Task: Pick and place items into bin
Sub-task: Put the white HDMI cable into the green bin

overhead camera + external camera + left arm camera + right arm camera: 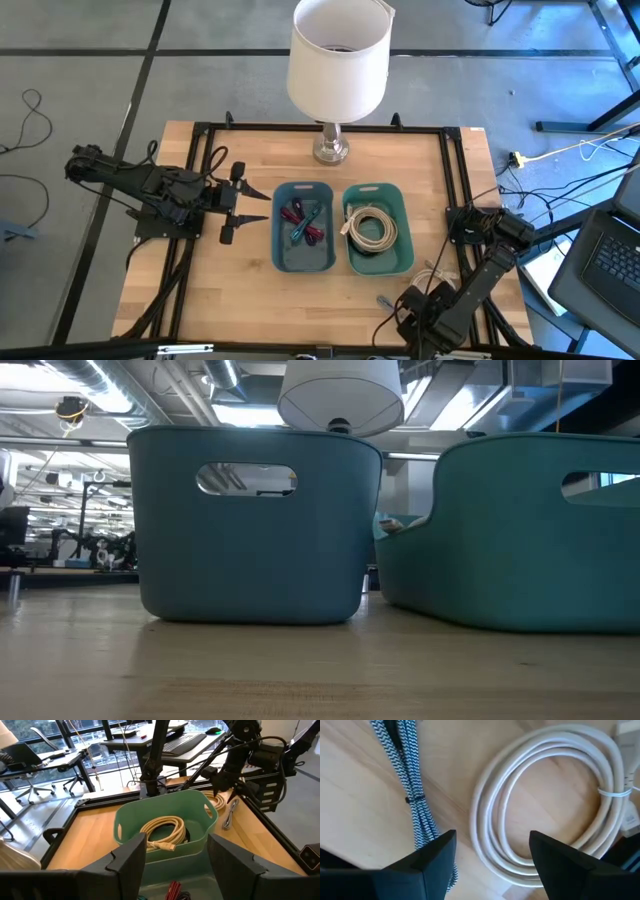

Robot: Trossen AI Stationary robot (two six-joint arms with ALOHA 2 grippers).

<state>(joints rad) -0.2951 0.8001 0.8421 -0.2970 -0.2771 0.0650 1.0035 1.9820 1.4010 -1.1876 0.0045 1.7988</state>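
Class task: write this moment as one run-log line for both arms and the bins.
left pincer: open, beside blue bin | right pincer: open, over white cable on table | green bin: holds coiled cable

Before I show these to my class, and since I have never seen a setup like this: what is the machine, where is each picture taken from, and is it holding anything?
It is a robot with two dark arms at a wooden table, sorting small things into bins. One picture looks straight down, one looks level across the tabletop, and two come from cameras on the arms' wrists.

On the table stand a blue bin with red and purple straps, a green bin holding a coiled white cable, and a lamp behind them.

The left gripper waits beside the blue bin, jaws open and empty. The right gripper hovers, jaws open, over another white cable coil and a black-and-white braided cable lying on the table. Nothing is held.
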